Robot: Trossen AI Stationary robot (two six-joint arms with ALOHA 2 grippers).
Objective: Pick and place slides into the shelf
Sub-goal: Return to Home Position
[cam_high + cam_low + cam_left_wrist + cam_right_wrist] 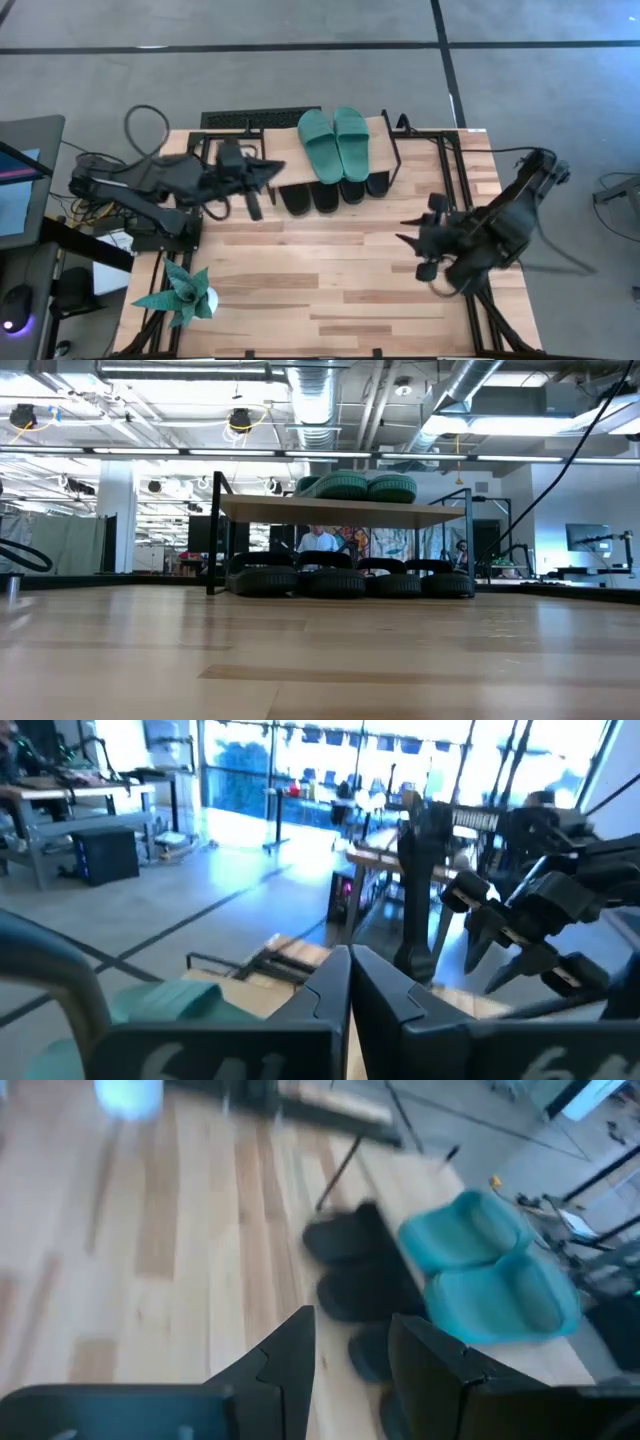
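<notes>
The shelf (pixel 283 143) stands at the table's far middle. Two teal slides (pixel 335 143) lie side by side on its slanted wood plank. Several black slides (pixel 330 194) rest in a row on the table under the plank, their ends sticking out toward the near side. My left gripper (pixel 278 168) is raised, shut and empty, just left of the shelf's near edge. Its own view shows the shut fingers (pixel 350 985). My right gripper (pixel 402 229) hovers open and empty to the shelf's right and nearer, pointing slantwise down toward the slides (pixel 490 1270).
A teal paper plant in a white pot (pixel 185 295) stands at the near left corner. Bare tabletop (pixel 320 280) spreads between the arms, in front of the shelf. In the low view, people (pixel 320 540) show in the room behind the shelf.
</notes>
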